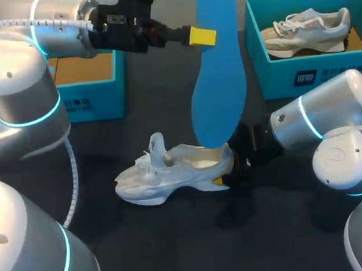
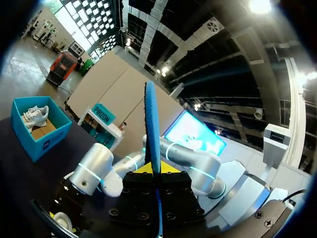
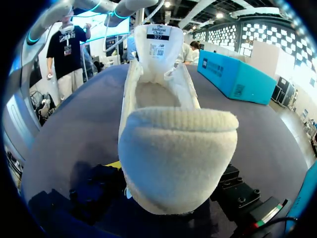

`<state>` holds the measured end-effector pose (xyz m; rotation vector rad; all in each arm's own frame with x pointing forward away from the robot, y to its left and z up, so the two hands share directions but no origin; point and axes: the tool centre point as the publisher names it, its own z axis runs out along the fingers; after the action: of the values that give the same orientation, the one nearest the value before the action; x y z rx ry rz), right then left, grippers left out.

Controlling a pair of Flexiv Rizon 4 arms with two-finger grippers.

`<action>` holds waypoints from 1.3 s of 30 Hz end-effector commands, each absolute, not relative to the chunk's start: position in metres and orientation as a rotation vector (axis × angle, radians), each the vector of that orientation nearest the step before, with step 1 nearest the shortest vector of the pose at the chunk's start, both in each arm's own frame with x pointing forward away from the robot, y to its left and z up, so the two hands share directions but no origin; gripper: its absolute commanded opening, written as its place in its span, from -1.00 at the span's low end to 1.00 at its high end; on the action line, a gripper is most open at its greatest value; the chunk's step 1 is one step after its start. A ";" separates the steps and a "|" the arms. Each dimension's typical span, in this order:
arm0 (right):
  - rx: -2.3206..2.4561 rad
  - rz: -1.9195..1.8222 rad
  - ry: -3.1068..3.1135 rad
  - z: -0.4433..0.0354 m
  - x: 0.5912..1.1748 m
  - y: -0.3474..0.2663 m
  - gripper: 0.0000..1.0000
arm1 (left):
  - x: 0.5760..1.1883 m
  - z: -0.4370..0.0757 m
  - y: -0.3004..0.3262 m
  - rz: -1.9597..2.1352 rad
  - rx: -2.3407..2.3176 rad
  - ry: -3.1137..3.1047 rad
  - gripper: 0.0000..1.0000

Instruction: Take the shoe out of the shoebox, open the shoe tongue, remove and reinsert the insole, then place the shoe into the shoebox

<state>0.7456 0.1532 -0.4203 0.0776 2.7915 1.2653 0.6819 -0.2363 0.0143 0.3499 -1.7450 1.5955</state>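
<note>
Left gripper (image 1: pixel 202 36) jaws pinched narrow on the blue insole (image 1: pixel 217 74), held upright with its lower end well above the heel opening of the shoe (image 1: pixel 172 171). The shoe stands on its sole on the table (image 1: pixel 178 238), and the right gripper (image 1: pixel 227 177) jaws clamp its heel. Risks: the floppy insole buckles or catches on the collar, or slips in the thin pinch. A push down could also twist the shoe out of the heel grip.

Centre stage: white sneaker (image 1: pixel 172 171) standing on sole, toe left, tongue (image 1: pixel 158 147) raised. Above heel, blue insole (image 1: pixel 217 74) hanging vertical, lower end well above heel opening. Back left, teal shoebox (image 1: pixel 97 102) open.
</note>
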 end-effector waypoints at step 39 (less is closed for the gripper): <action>0.080 1.258 2.792 -0.426 0.746 0.156 -1.00 | 0.573 0.063 -0.239 1.604 0.268 -1.631 -1.00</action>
<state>0.7456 0.1532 -0.4204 0.0776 2.7915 1.2653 0.5795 -0.2417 0.0605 0.2563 -1.6305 1.5953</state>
